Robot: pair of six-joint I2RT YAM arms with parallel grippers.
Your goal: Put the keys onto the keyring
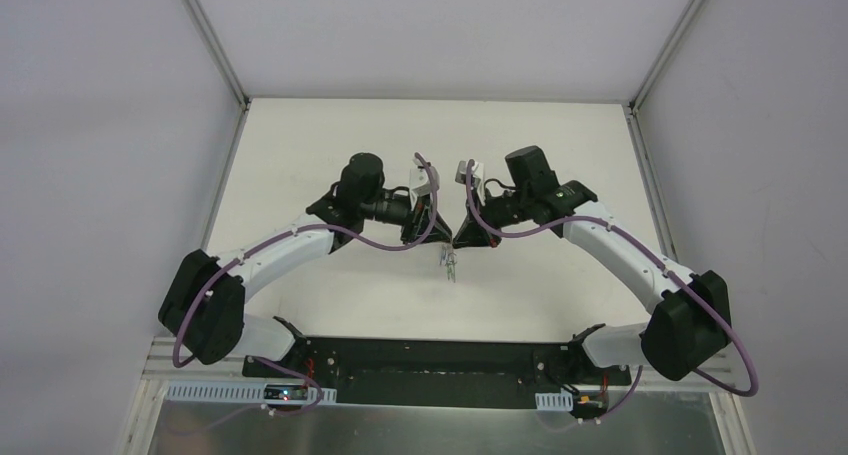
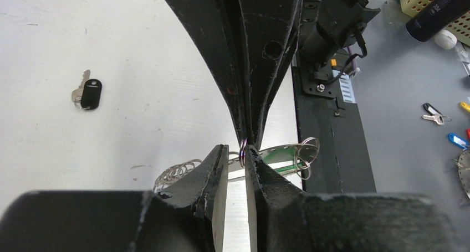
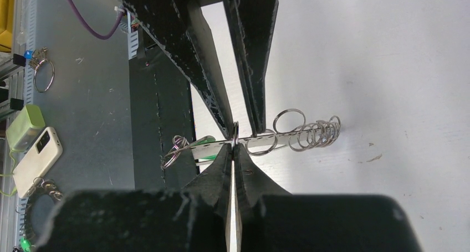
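Both end effectors — left (image 2: 244, 149), right (image 3: 234, 144) — pinch keyring (image 3: 288, 134).

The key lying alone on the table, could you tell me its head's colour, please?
Silver; the key shows best in the left wrist view.

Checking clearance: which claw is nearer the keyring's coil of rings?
Left. Both pinch the keyring; left claw sits beside its coil of rings, right claw meets it tip-to-tip, farther off.
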